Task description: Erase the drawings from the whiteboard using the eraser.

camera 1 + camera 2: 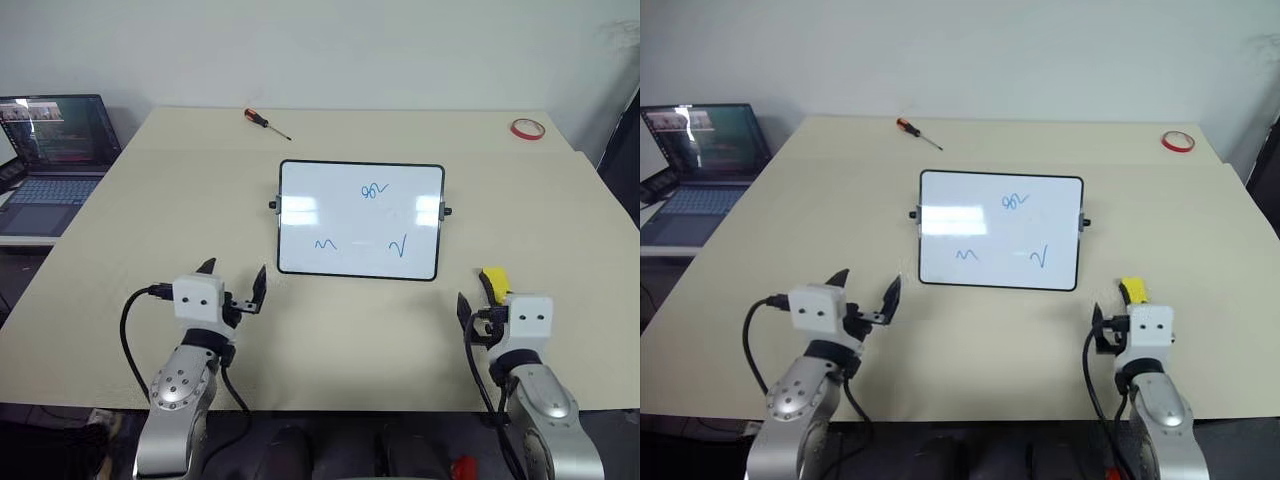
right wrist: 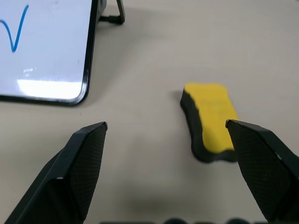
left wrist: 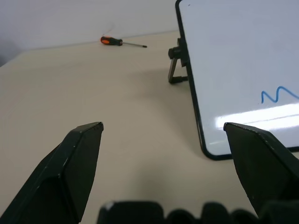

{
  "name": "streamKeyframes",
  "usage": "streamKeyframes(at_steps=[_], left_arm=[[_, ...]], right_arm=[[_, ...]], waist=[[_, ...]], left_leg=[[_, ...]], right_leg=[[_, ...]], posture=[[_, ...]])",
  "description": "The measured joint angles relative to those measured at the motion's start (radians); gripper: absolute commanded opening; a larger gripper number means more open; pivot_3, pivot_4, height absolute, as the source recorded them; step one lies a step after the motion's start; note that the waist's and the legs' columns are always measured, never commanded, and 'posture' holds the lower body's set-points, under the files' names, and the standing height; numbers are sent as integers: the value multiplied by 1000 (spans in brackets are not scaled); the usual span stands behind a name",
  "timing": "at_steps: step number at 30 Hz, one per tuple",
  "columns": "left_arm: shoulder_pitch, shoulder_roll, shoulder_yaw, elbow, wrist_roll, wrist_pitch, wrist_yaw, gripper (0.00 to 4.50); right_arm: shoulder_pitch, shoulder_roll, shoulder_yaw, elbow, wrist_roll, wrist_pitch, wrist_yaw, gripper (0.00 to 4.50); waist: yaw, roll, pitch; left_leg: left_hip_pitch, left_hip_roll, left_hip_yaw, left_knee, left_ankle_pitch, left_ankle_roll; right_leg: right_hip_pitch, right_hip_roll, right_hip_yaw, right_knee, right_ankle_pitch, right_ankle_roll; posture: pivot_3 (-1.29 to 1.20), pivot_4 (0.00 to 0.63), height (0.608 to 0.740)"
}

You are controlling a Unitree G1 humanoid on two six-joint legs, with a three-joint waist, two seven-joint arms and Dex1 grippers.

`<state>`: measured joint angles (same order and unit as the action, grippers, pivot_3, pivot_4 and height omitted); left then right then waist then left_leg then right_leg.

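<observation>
**Two tools waiting, both open and empty**

Three blue drawings (image 1: 372, 190) showing on the whiteboard (image 1: 360, 220): a loopy squiggle near the far edge, a wavy line (image 1: 326, 244) and a check mark (image 1: 399, 246) nearer the front. Whiteboard sitting in the middle of the tan counter (image 1: 150, 200), propped on small black knobs at its short sides.

Hovering low over the front of the counter, the left tool (image 1: 232, 285), fingers spread wide, gripping nothing, near the whiteboard's front left corner but not touching it.

Hovering on the other side, the right tool (image 2: 166, 163), fingers also spread wide and empty. Lying flat on the counter just ahead of its right finger, the yellow eraser (image 2: 210, 121), black on its lower edge, close to the finger; cannot tell if touching. Eraser resting apart from the whiteboard, off its front right corner.

Lying far back on the counter, an orange-handled screwdriver (image 1: 266, 122) and a red tape ring (image 1: 527, 129). Standing open beside the counter on the left, a laptop (image 1: 50, 160).
</observation>
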<state>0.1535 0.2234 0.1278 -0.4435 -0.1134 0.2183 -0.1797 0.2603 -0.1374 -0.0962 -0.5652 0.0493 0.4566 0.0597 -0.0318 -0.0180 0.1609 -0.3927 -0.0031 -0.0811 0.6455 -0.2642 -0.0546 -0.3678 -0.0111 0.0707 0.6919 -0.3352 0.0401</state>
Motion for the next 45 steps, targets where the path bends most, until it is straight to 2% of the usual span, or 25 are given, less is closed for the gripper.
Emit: streamKeyframes(at_steps=[31,39,45], left_arm=[[-30,30,-4,-19,1,-25,-23,4500],[-219,134,-96,-22,-166,61,-276,4500],[-388,211,-211,48,-298,171,-529,4500]], right_arm=[[-95,14,-3,76,4,-11,-16,4443],[-91,-16,-81,-13,30,55,-13,4443],[-184,5,-160,2,77,150,-45,4443]], waist=[[0,0,0],[1,0,0],[-9,0,0]], left_leg=[[0,0,0,0,0,0],[0,-1,0,1,0,0],[1,0,1,0,0,0]], right_leg=[[0,0,0,0,0,0],[0,2,-1,1,0,0],[0,5,0,2,0,0]], posture=[[0,150,740],[0,150,740],[0,150,740]])
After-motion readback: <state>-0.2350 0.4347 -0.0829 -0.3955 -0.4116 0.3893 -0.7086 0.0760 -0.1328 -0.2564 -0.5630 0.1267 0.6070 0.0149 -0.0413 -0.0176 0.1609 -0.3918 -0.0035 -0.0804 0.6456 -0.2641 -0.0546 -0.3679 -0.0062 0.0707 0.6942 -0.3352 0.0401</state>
